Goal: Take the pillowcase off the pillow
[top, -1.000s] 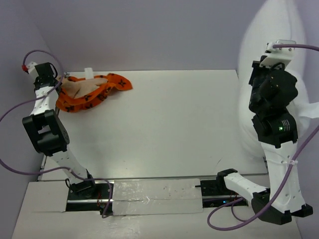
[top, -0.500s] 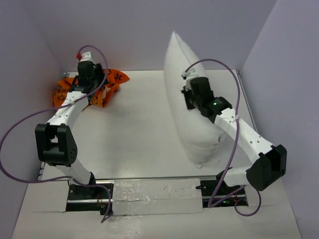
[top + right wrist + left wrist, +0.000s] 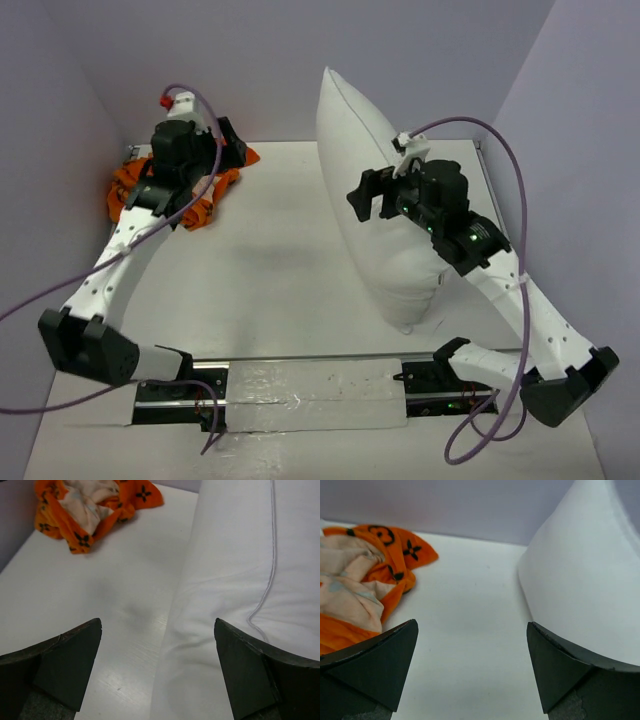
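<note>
The orange pillowcase [image 3: 122, 188] with dark motifs lies crumpled at the table's back left corner, its pale inside showing, partly hidden by my left arm. My left gripper [image 3: 228, 150] hovers just right of it, open and empty. In the left wrist view the pillowcase [image 3: 365, 590] lies left of the open gripper [image 3: 472, 630] and the pillow [image 3: 585, 590] rises on the right. The bare white pillow [image 3: 375, 200] stands on edge at centre right. My right gripper [image 3: 372, 192] is open above it; the right wrist view shows that gripper [image 3: 157, 625] above the pillow's edge [image 3: 240, 580], with the pillowcase [image 3: 95, 510] far off.
Lavender walls close in the white table [image 3: 280, 260] at the back, left and right. A taped metal rail [image 3: 310, 380] with both arm bases runs along the near edge. Purple cables loop off both arms.
Both grippers opened: the left let go of the pillowcase, the right let go of the pillow. The pillow came from the far right to stand mid-table. Both arms shifted.
</note>
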`<state>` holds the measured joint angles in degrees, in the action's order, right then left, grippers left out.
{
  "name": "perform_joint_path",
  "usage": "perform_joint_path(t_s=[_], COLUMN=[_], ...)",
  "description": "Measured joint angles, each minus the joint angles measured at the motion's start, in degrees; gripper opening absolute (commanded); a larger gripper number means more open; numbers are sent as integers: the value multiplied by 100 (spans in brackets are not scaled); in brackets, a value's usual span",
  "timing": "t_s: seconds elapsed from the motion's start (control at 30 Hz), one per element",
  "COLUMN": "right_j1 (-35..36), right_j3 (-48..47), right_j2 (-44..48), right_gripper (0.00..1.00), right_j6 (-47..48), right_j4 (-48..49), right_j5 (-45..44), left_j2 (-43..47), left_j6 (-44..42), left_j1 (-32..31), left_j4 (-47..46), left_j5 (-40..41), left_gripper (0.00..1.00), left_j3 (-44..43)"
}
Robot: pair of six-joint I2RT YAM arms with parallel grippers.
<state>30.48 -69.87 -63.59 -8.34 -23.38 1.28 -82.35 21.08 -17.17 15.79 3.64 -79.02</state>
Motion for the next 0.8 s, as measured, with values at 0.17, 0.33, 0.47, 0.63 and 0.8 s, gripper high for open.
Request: perform_joint_path(t_s=[0.17, 0.33, 0.47, 0.63, 0.8], right_j1=[0, 2, -4, -4, -4], right_j3=[-391, -675, -616, -98, 608], right_j2=[586, 1060, 1255, 1421, 1488], right_gripper=[100, 100, 100, 100, 100], right_j6=[-170, -472, -684, -981, -1338], right_j4=[-201, -343, -625, -697, -861], right_j5=[538, 116, -560, -1071, -1934], left_j2=[1228, 1967, 2267, 2297, 2267], left_j6=[284, 667, 984, 1338, 1622], left_j1=[0, 0, 0, 0, 0], left_j4=[330, 673, 981, 1451, 1827], left_j5=[557, 1097, 1366, 1639, 1836], left_gripper=[99, 99, 99, 99, 99], left_j3=[-127, -168, -26, 192, 474])
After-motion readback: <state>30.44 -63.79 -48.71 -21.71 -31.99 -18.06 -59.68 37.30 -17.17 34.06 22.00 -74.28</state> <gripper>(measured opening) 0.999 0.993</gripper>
